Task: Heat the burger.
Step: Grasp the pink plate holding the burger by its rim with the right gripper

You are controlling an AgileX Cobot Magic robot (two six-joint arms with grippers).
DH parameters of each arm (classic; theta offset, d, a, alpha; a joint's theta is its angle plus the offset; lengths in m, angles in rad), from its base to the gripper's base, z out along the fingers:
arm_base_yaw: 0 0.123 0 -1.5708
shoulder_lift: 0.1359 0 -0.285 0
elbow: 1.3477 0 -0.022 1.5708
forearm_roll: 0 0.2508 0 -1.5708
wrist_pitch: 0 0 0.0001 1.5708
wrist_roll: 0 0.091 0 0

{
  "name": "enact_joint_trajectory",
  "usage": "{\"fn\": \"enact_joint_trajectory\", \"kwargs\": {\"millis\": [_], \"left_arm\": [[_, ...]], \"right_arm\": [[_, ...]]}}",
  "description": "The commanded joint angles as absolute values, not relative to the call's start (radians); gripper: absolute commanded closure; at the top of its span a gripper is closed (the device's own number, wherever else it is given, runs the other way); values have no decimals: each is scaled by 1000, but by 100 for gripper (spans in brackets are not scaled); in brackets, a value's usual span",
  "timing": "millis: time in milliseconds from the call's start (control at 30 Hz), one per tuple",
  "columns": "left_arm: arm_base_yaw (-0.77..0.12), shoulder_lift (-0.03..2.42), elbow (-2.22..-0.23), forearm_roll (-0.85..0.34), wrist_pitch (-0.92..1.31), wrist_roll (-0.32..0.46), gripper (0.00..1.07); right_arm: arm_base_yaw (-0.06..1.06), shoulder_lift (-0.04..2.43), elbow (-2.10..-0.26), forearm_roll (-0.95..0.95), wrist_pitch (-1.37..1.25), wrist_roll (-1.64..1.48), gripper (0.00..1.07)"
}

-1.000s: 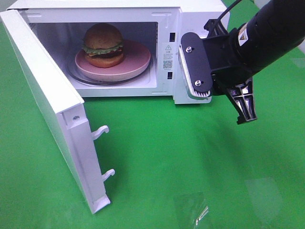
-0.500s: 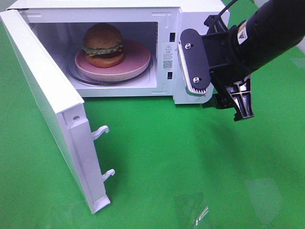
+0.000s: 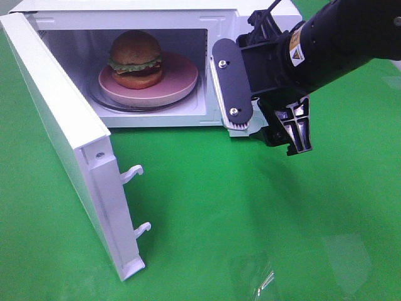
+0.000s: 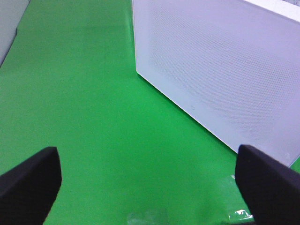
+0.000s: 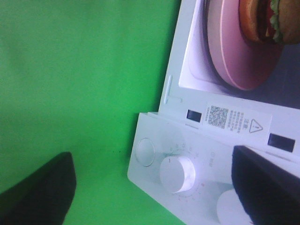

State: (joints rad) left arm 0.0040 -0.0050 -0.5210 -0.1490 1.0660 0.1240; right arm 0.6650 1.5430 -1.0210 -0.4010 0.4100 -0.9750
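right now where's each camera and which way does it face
exterior high: above, looking down into the open microwave at burger on pink plate; right gripper shows.
left wrist: on left arm, facing the microwave door's outside, green cloth; open left gripper.
right wrist: on right arm, facing the control knob; right gripper open.
shared: burger and plate, exterior high and right wrist.

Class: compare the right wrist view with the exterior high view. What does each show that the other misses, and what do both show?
Only the right wrist view: the control panel with a round button, a dial and the warning label. In the exterior high view the right arm hides these.
Only the exterior high view: the open door and its two latch hooks.
Both: the burger on the pink plate inside the microwave, and the green cloth.
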Motion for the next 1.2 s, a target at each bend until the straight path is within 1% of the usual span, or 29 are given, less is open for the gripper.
{"fn": "enact_joint_trajectory", "kwargs": {"millis": [33,233,700,967,1100,1200], "left_arm": [[7,-9,-520,-148,1063,119,14],[7,-9,-520,-147,1063,119,14],[7,-9,-520,-148,1063,119,14],[7,-9,-520,-148,1063,119,14],[7,-9,-520,-148,1063,119,14],[7,-9,-520,-148,1063,119,14]], "right_arm": [[688,1559,-1032,-437,390,-931,21],[735,1620,-1072,-484,353,-864,23],[735,1776,-1222,-487,319,-853,24],[732,1890,-1334,-488,304,-843,25],[720,1969,-1418,-487,273,-826,26],[720,1985,-1436,-487,272,-815,27]]}}
